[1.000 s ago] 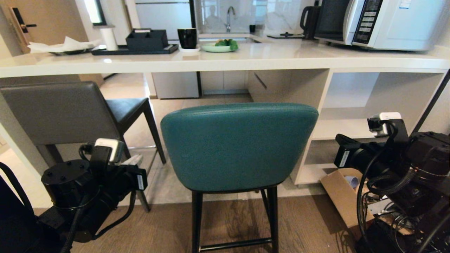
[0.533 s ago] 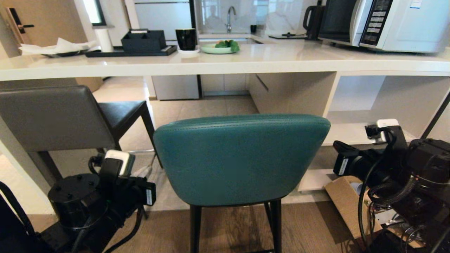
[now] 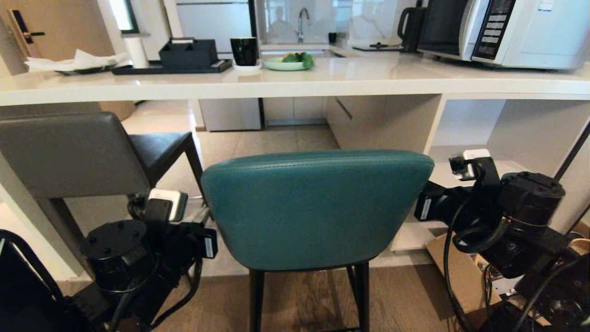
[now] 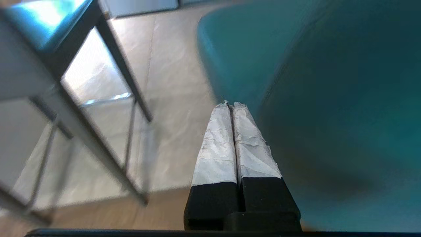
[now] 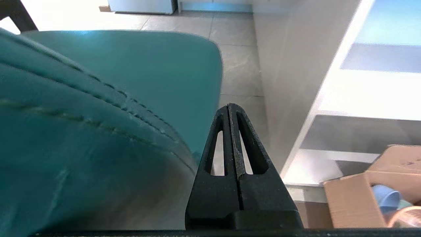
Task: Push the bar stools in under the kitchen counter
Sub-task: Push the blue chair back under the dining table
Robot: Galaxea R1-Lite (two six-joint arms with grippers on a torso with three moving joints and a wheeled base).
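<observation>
Both sets of jaws are pressed tight together, gripping nothing. The left gripper (image 4: 232, 105) pokes its paper-wrapped fingers (image 4: 217, 144) forward just beside the left flank of the teal stool (image 3: 313, 207), and the right gripper (image 5: 230, 107) noses past the backrest's right edge, its bare black tips together. Whether either one touches the leather, I cannot tell.

So the teal stool stands straight ahead, squarely bracketed by 2 arms, its backrest short of the kitchen counter (image 3: 295, 83) edge and not yet tucked in. The grey stool (image 3: 69, 152) sits to the left, angled, with its seat partly under the slab.

Now the risks. The teal backrest is rounded and slick-looking, so closed fingertips pushing on its curved sides may well skid off instead of driving it forward. An uneven shove from 1 side would likely swing the stool, either left into the grey stool's near leg or right into the white shelf unit (image 3: 461, 161). Tall stool, high contact point: push too hard where wood floor meets tile and the legs could catch, tipping it. On the right, the cardboard box (image 3: 454, 263) lies near that arm's path and the trailing cables could snag.
</observation>
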